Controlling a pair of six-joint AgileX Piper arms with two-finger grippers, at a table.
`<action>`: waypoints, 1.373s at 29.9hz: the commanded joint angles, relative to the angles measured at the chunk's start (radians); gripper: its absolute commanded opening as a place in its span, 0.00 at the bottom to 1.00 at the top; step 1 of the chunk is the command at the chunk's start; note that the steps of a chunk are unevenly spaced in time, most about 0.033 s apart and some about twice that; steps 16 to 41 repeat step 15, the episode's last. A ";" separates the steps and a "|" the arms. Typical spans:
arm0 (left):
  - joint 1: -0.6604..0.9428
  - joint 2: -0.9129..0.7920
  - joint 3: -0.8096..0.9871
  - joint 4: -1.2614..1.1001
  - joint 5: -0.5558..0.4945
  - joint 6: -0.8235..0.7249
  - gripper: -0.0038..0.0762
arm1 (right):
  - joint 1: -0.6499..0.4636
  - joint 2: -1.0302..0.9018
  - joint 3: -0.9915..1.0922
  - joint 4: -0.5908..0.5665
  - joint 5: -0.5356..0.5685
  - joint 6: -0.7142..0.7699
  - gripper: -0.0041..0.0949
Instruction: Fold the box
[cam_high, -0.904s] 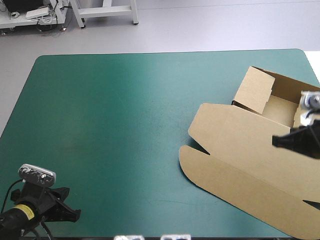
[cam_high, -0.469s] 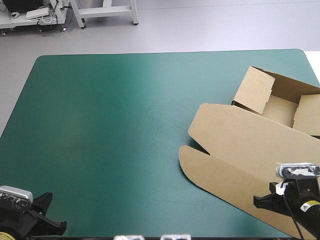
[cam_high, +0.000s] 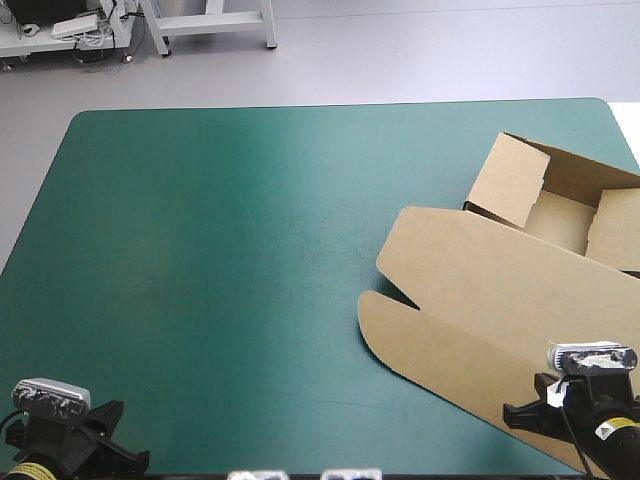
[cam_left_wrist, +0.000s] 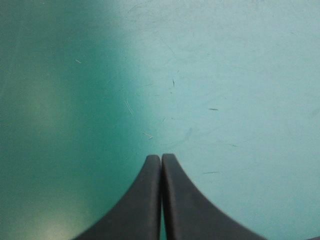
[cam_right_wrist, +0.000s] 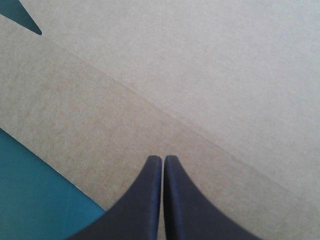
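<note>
The brown box (cam_high: 470, 290) lies at the table's right side. Its far part is an open tray (cam_high: 560, 215) with walls raised, and the lid (cam_right_wrist: 200, 75) lies flat toward the front. My right gripper (cam_high: 510, 412) hovers over the lid's front flap near the table's front right corner. In the right wrist view its fingers (cam_right_wrist: 163, 157) are shut with only board under them. At the front left corner sits my left gripper (cam_high: 135, 462), far from the box. The left wrist view shows it (cam_left_wrist: 161, 156) shut over bare teal-green cover (cam_left_wrist: 225, 75).
The lid's front edge runs slantwise close to the table's front right edge, with a strip of teal-green cover (cam_right_wrist: 35, 200) beside it. The table's left and middle (cam_high: 230, 260) show only cover.
Earlier my right gripper was at the tray's right wall; it has drawn back to the front right corner over the lid. The left arm dropped lower toward the front left corner.
</note>
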 joint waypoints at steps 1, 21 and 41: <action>-0.004 0.015 -0.022 -0.012 -0.064 -0.012 0.04 | -0.001 0.007 -0.025 0.023 -0.055 -0.012 0.04; -0.004 0.015 -0.022 -0.012 -0.064 -0.015 0.04 | -0.001 0.007 -0.025 0.023 -0.055 -0.010 0.04; -0.004 0.015 -0.022 -0.012 -0.064 -0.015 0.04 | -0.001 0.007 -0.025 0.023 -0.055 -0.010 0.04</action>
